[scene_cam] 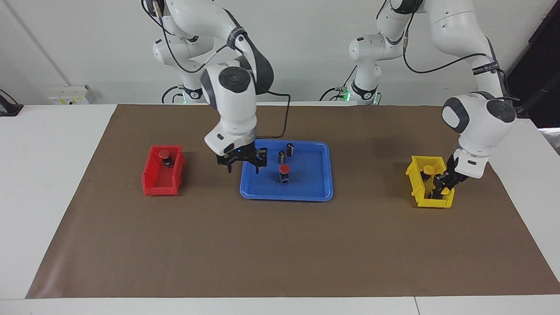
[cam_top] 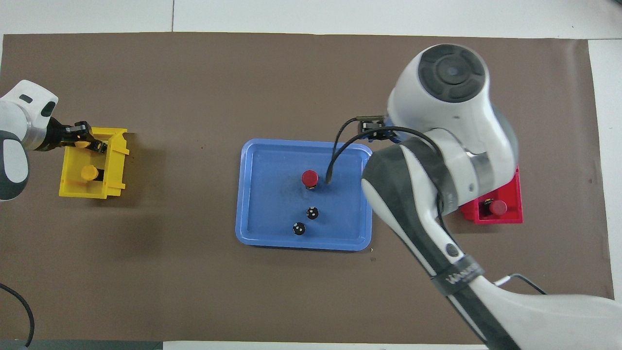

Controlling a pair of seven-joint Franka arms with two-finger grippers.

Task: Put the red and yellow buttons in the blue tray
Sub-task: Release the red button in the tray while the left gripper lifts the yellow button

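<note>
The blue tray lies mid-table. One red button stands in it. A second red button sits in the red bin. My right gripper hangs open and empty over the tray's rim at the right arm's end; in the overhead view the arm hides only part of it. My left gripper is down in the yellow bin, shut on a yellow button. The other yellow button stands in the bin beside it.
Two dark cylinders without coloured caps stand in the tray, nearer to the robots than the red button. A brown mat covers the table. The right arm's cable hangs over the tray.
</note>
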